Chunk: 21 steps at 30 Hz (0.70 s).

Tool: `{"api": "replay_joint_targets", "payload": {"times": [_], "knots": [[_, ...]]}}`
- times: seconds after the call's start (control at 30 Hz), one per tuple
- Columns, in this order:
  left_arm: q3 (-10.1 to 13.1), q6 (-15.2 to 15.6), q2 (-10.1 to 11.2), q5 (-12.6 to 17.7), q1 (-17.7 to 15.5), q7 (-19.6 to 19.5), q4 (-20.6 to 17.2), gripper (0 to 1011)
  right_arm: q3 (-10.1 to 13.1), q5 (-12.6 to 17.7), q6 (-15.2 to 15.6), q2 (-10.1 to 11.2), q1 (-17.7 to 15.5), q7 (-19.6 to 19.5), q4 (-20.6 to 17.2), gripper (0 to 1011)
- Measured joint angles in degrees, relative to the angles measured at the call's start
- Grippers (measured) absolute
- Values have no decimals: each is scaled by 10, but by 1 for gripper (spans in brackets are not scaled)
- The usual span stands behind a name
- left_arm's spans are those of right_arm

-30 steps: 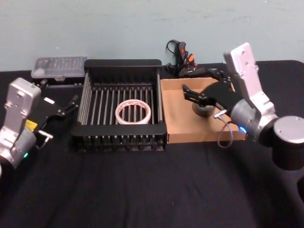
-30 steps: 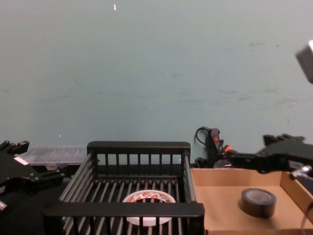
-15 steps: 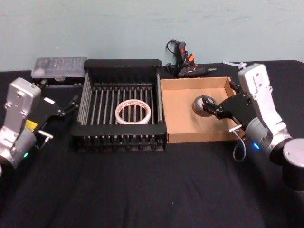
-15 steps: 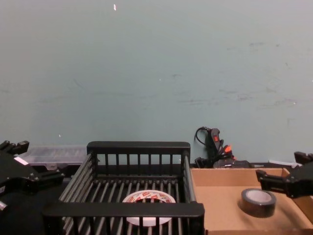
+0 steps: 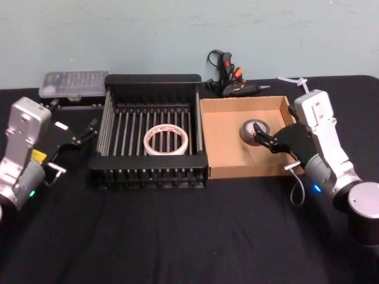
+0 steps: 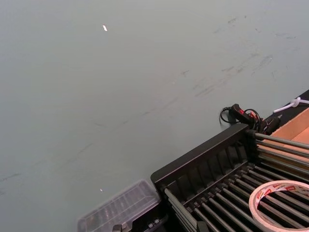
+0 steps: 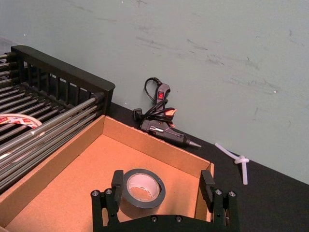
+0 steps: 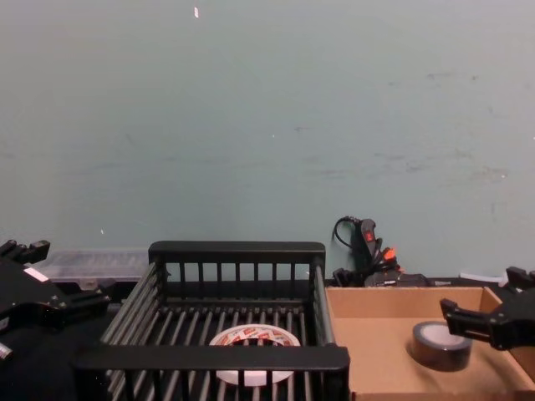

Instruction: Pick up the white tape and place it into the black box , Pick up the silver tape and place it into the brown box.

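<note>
Black crate at centre, one tape in each box.

Left of the black box (image 5: 112, 127), the left gripper (image 5: 80, 135) hovers above the table; whether its fingers are parted cannot be told. The white tape (image 5: 166, 139) lies flat on the slatted floor inside the black box. Touching its right side, the brown box (image 5: 222, 155) holds the silver tape (image 5: 253, 130) near its middle. The right gripper (image 7: 163, 191), unclenched, hovers above and to the right of that roll without touching it.
</note>
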Motion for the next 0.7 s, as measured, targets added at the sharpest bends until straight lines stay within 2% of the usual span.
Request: {"api": "replay_joint_targets", "payload": {"times": [0.7], "knots": [[0, 0, 0, 0, 0, 0, 0, 1002, -2, 3, 2, 1, 1, 2, -2, 1002]]}}
